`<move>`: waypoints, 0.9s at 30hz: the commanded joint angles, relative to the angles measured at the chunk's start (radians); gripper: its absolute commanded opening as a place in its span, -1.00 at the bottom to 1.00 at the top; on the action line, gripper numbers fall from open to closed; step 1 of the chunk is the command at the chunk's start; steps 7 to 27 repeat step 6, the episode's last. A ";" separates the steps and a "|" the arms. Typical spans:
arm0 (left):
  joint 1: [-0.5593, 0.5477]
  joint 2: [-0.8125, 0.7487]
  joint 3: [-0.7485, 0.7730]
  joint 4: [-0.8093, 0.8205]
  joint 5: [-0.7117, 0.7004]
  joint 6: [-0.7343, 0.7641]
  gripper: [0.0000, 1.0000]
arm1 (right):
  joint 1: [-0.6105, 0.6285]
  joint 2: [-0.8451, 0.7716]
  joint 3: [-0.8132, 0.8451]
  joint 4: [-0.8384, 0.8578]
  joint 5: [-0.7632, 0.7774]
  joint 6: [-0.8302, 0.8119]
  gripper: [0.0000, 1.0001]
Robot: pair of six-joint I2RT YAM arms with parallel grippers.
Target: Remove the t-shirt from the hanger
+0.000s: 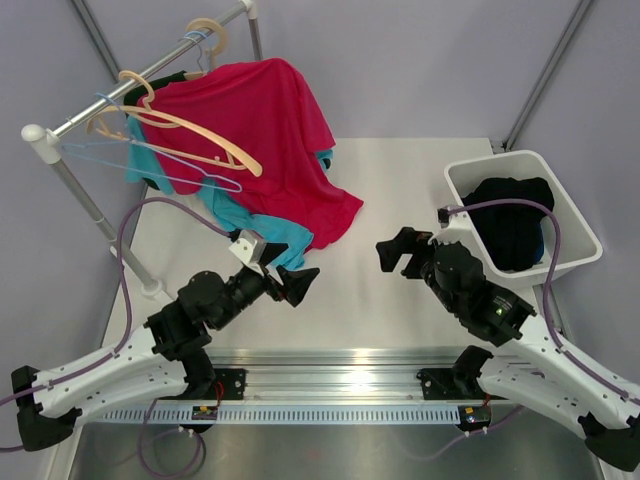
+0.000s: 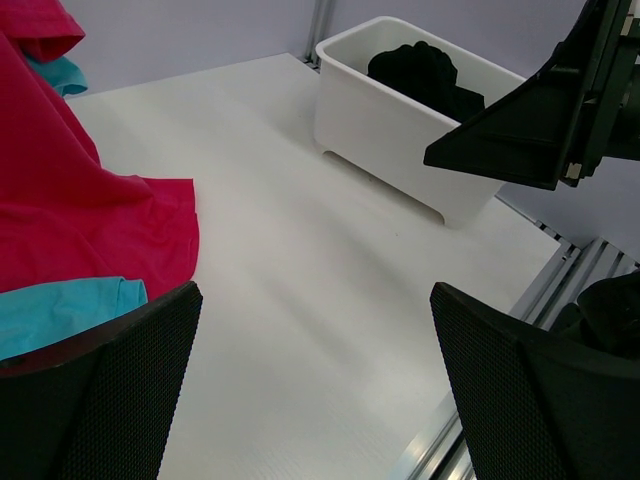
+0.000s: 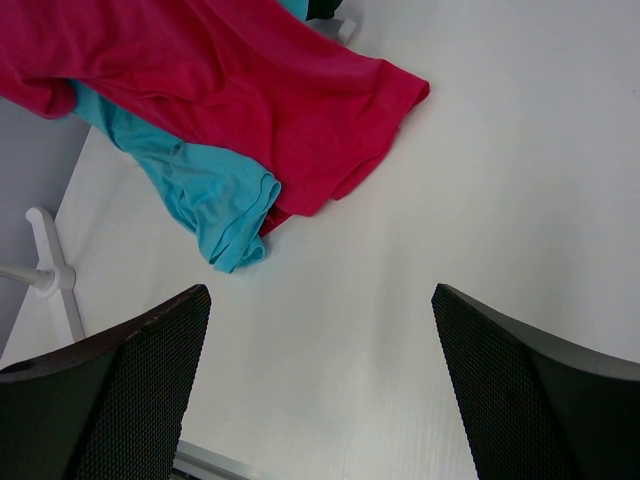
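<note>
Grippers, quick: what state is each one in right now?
Left gripper: open, holding nothing.
Right gripper: open, holding nothing.

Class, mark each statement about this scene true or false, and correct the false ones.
1. The red t-shirt hangs down with its lower edge resting on the table. True.
2. The white bin is empty. False: it holds a black garment.
3. Both grippers are shut on the shirt. False: the left gripper and the right gripper are open and hold nothing.
4. A teal garment shows beneath the red t-shirt. True.
</note>
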 commanded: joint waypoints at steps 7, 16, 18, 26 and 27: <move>-0.003 -0.027 -0.003 0.030 -0.032 0.003 0.98 | 0.002 0.003 0.000 0.046 0.002 -0.006 0.99; -0.003 -0.027 -0.003 0.030 -0.032 0.003 0.98 | 0.002 0.003 0.000 0.046 0.002 -0.006 0.99; -0.003 -0.027 -0.003 0.030 -0.032 0.003 0.98 | 0.002 0.003 0.000 0.046 0.002 -0.006 0.99; -0.003 -0.027 -0.003 0.030 -0.032 0.003 0.98 | 0.002 0.003 0.000 0.046 0.002 -0.006 0.99; -0.003 -0.027 -0.003 0.030 -0.032 0.003 0.98 | 0.002 0.003 0.000 0.046 0.002 -0.006 0.99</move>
